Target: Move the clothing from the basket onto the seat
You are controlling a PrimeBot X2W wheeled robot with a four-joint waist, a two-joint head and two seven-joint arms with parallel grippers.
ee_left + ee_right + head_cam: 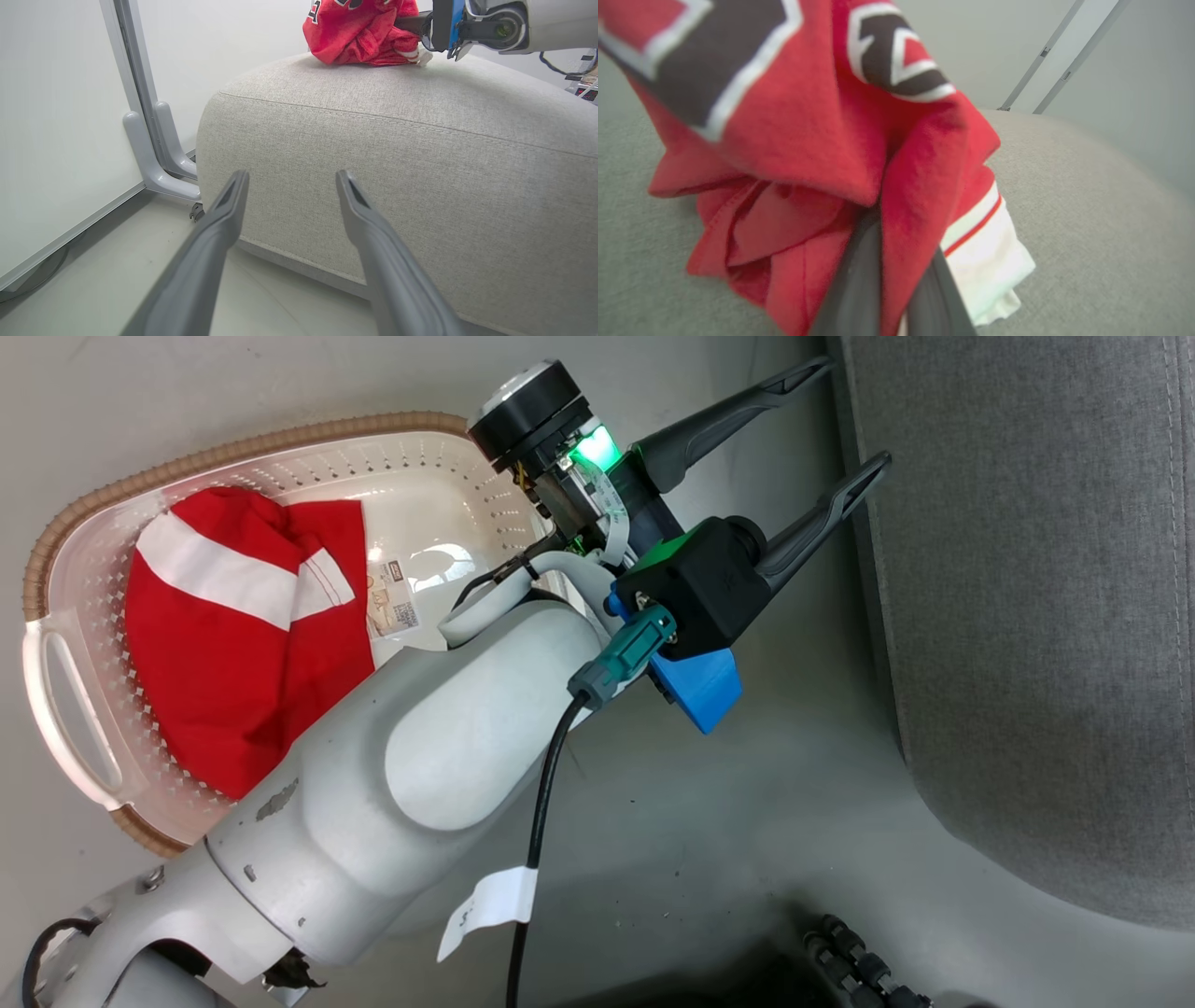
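Grey seat [373,140] bears the jersey [359,32] (right hand [892,261] clamped on it).

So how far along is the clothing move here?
Done: nothing released yet. In hand: right gripper shut on the jersey, which rests on the seat. To do: let go, then move the striped piece lying in the basket; left gripper is open, empty.

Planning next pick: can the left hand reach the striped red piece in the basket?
Probably yes: left hand is open and empty, and the striped red piece lies uncovered in the basket. It must turn round first.
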